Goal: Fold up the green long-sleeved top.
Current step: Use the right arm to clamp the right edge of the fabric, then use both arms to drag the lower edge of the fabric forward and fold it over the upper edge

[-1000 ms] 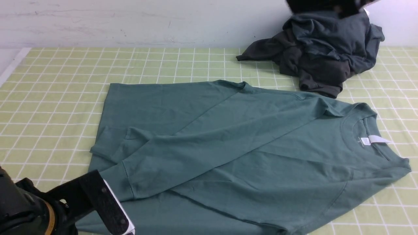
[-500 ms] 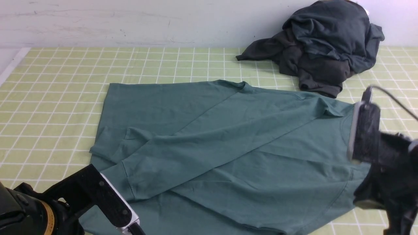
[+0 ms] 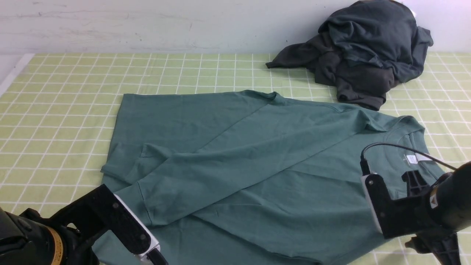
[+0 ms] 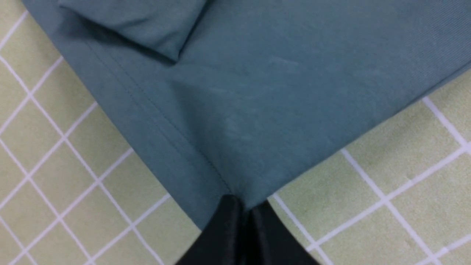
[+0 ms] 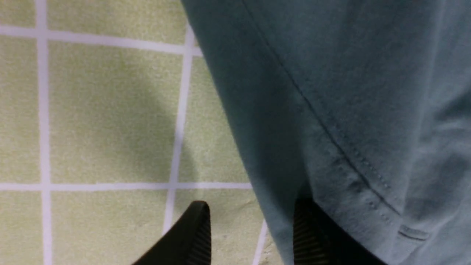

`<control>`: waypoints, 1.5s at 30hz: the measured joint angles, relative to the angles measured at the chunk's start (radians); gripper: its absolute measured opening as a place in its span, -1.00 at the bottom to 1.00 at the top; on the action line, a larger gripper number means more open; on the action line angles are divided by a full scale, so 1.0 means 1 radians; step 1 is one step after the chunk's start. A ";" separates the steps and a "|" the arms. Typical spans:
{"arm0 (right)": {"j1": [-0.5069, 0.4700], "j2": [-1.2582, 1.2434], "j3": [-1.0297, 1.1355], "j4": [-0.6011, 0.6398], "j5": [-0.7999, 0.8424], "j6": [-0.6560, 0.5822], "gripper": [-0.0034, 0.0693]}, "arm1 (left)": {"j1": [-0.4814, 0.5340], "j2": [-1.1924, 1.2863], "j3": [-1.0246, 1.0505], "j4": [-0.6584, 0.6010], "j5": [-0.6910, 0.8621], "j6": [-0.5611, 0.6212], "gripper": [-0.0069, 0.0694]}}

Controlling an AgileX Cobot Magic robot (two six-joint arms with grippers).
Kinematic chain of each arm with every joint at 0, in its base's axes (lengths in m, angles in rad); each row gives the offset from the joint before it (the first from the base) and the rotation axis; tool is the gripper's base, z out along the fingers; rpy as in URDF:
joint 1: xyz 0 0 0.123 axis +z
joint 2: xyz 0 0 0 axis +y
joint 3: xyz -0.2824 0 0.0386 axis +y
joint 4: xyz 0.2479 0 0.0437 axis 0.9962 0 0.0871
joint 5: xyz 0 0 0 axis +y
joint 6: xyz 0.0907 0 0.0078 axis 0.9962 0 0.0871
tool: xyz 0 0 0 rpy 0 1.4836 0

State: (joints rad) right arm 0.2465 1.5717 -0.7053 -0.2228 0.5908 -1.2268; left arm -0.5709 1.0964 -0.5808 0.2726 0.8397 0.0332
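Note:
The green long-sleeved top lies flat on the checked cloth, collar and white neck label to the right, both sleeves folded across the body. The chest logo is hidden. My left arm is at the near left corner of the top. In the left wrist view my left gripper is shut on the hem corner of the top. My right arm is low at the near right edge. My right gripper is open, with the edge of the top lying between its jaws.
A darker charcoal-green heap of clothes sits at the back right against the wall. The yellow-green checked tablecloth covers the table, and its left edge shows at the far left.
My right arm came down from the top right above the dark heap to the near right edge of the top. My left arm barely moved.

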 joint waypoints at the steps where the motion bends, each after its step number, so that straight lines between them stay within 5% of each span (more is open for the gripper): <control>1: 0.000 0.006 0.000 -0.006 -0.008 0.000 -0.08 | 0.000 0.000 0.000 -0.001 -0.001 0.000 -0.82; 7: 0.000 0.034 0.001 -0.029 -0.109 0.009 -0.20 | 0.000 0.000 0.000 -0.002 -0.002 0.000 -0.82; 12: 0.000 0.034 0.001 -0.026 -0.122 0.020 -0.52 | 0.000 0.000 0.000 -0.012 -0.002 0.000 -0.82; 18: 0.000 0.019 -0.039 0.109 0.031 0.262 -0.90 | 0.000 -0.021 -0.002 -0.064 0.013 0.001 -0.82; 22: 0.000 -0.031 -0.126 0.192 0.242 0.441 -0.92 | 0.000 -0.095 -0.031 -0.058 0.084 -0.014 -0.82; 27: 0.000 -0.060 -0.255 0.214 0.375 0.508 -0.92 | 0.024 -0.145 -0.087 0.025 0.077 -0.153 -0.81; 33: -0.010 -0.018 -0.409 0.199 0.304 0.575 -0.92 | 0.159 -0.036 -0.225 0.095 -0.004 -0.261 -0.79; 45: -0.059 0.339 -0.819 0.196 0.188 0.643 -0.92 | 0.435 0.545 -0.770 0.106 -0.088 -0.260 -0.77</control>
State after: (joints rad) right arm 0.1873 1.9106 -1.5242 -0.0269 0.7791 -0.5837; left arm -0.1363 1.6412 -1.3506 0.3789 0.7521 -0.2266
